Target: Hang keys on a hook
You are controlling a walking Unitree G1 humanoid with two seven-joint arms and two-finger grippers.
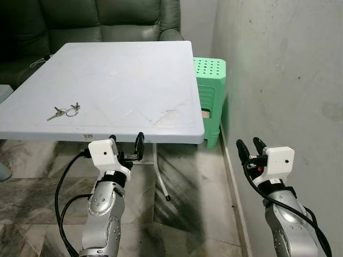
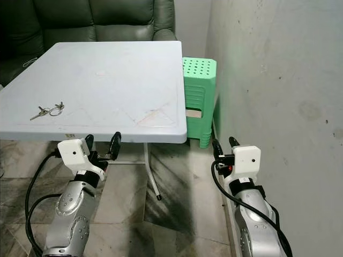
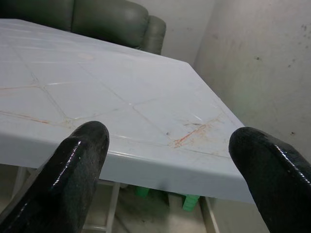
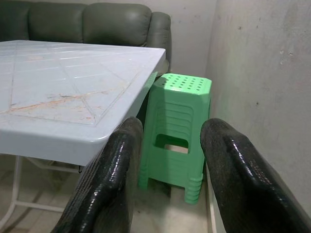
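The dark sofa [image 1: 102, 21] backs a pale table [image 1: 161, 64], with a bare wall [image 1: 278, 64] and green stools [image 1: 210, 91] on the robot's right. Keys [image 1: 65, 111] lie flat near the table's front left edge. The left gripper [image 1: 126, 145], jaws spread, sits below that edge; it should rise, then pinch the ring (no hook visible yet). The right gripper [image 1: 251, 147] waits, jaws parted.

Looking forward and down from head height in both eye views, onto the white table [image 1: 134, 75], green stool [image 1: 210, 96] and right-hand wall [image 2: 278, 80]. Left wrist view low, near the table's near edge, facing its far right corner. Right wrist view low, facing the stool; table and sofa [image 4: 87, 24] shared.
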